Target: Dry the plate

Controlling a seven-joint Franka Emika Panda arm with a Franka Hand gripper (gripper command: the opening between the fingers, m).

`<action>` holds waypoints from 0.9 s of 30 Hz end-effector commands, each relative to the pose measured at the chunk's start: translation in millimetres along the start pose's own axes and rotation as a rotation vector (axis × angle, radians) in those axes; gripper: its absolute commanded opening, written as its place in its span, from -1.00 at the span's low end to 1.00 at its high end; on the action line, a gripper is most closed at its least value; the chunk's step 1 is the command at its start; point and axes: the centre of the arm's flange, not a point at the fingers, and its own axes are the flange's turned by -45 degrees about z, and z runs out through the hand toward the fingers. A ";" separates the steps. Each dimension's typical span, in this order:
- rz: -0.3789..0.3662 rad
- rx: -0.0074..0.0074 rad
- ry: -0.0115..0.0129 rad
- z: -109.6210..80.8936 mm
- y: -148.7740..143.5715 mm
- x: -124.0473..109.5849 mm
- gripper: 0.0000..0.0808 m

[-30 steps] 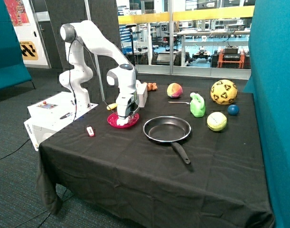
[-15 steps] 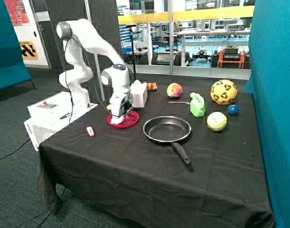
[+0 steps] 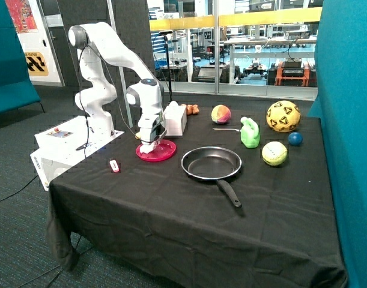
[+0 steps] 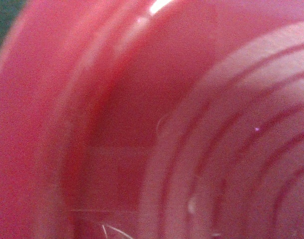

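Note:
The red-pink plate (image 3: 163,153) lies on the black tablecloth between the robot's base and the frying pan. My gripper (image 3: 148,145) points straight down onto the plate's edge on the side of the robot's base, with something small and white under its tip. The wrist view is filled by the plate's surface (image 4: 142,124), very close, with raised concentric rings and a low rim. A sliver of dark cloth shows beyond the rim.
A black frying pan (image 3: 211,163) lies beside the plate, its handle toward the table's front. A white box (image 3: 175,119) stands just behind the plate. Further along are several balls (image 3: 274,153) and a green object (image 3: 250,132); a small red-white object (image 3: 114,165) lies on the other side of the plate.
The gripper has slid across the plate from its middle to the edge nearest the robot's base. The plate has stayed in place.

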 end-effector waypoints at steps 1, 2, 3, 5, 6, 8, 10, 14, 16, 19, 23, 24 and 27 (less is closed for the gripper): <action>-0.022 -0.0101 -0.0062 -12.4 -17.9 6.9 -1.00; -0.024 -0.0101 -0.0062 -14.9 -18.7 9.4 -1.00; -0.025 -0.0101 -0.0062 -16.6 -19.2 11.0 -1.00; -0.028 -0.0101 -0.0062 -19.4 -20.0 13.4 -1.00; -0.030 -0.0101 -0.0063 -21.3 -20.5 14.9 -1.00; -0.042 -0.0100 -0.0063 -26.4 -21.8 17.9 -1.00; -0.051 -0.0100 -0.0064 -31.1 -23.4 19.9 -1.00; -0.058 -0.0100 -0.0064 -38.0 -25.1 21.0 -1.00; -0.060 -0.0100 -0.0064 -41.5 -25.5 20.9 -1.00; -0.059 -0.0100 -0.0064 -48.5 -25.9 20.9 -1.00; -0.056 -0.0100 -0.0064 -58.3 -26.4 19.8 -1.00; -0.056 -0.0100 -0.0064 -60.8 -26.7 19.2 -1.00; -0.058 -0.0100 -0.0064 -66.1 -27.6 17.0 -1.00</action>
